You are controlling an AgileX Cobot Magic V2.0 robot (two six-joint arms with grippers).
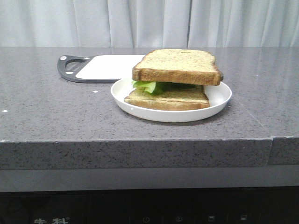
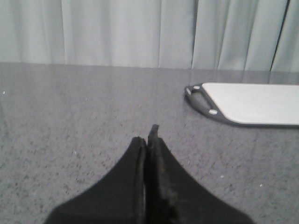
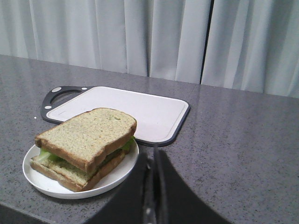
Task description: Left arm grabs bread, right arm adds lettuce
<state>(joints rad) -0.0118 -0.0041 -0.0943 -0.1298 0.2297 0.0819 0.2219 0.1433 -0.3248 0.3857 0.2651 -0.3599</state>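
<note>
Neither arm shows in the front view. In the left wrist view the left claw (image 2: 148,140) has its two black pointed fingers (image 2: 131,177) pressed together, tips meeting with one tip standing slightly past the other, nothing between them, low over the surface (image 2: 70,116). In the right wrist view the right claw (image 3: 153,161) also has its fingers (image 3: 175,196) closed against each other and holds nothing.
</note>
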